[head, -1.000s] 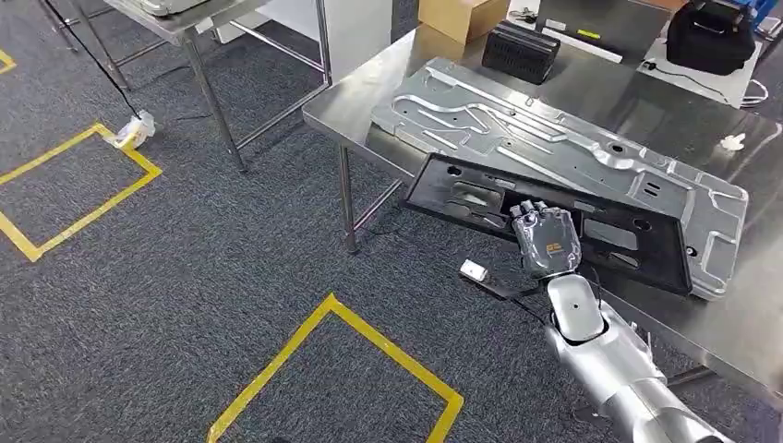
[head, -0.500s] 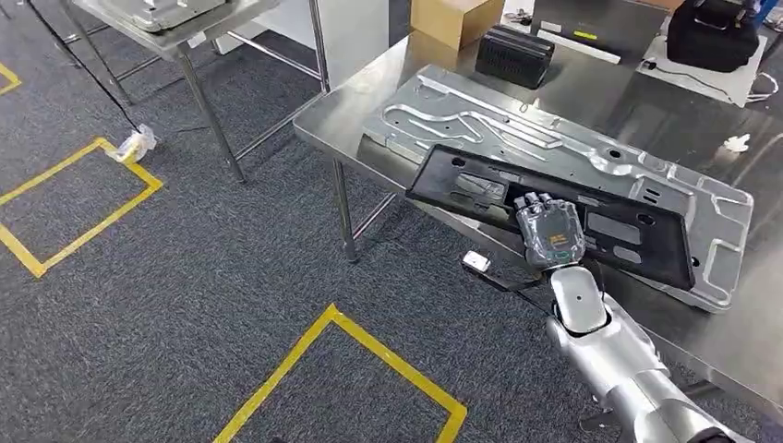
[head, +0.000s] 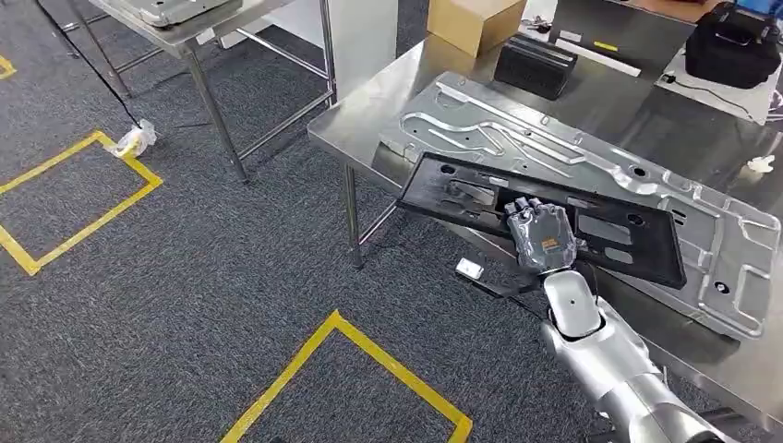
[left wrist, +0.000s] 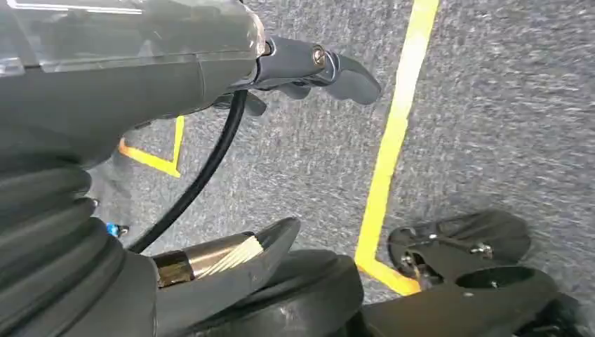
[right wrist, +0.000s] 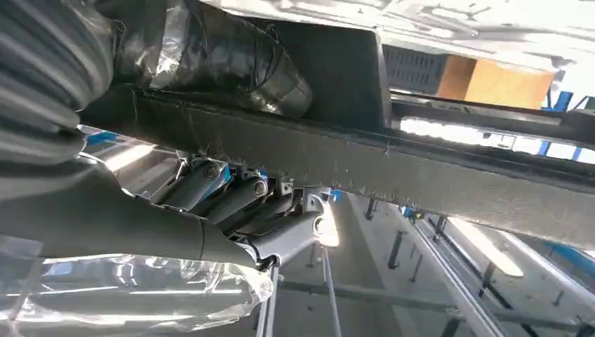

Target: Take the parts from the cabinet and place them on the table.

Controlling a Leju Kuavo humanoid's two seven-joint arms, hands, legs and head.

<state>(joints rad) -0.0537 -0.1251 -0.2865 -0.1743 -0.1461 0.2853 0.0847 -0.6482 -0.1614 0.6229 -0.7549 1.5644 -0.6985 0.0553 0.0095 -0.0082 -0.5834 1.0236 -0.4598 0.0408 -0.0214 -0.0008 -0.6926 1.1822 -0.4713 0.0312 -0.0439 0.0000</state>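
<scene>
My right hand [head: 542, 236] grips the near long edge of a flat black plastic panel [head: 637, 242]. The panel lies tilted over the front edge of the steel table [head: 646, 111], partly on top of a large silver pressed-metal panel [head: 554, 148]. In the right wrist view the thumb [right wrist: 231, 63] wraps over the black panel's edge [right wrist: 435, 172] and the fingers [right wrist: 231, 193] curl under it. My left hand [left wrist: 210, 98] hangs over the carpet with its fingers apart and nothing in it.
On the table's far side stand a cardboard box [head: 475, 20], a ribbed black box [head: 536, 65] and a black bag [head: 734, 46]. A second steel table [head: 185, 23] stands at the back left. Yellow tape [head: 369, 351] marks the carpet.
The whole view has shifted a little. My right hand still holds the black panel, which has slid slightly further over the silver panel and the table's edge.
</scene>
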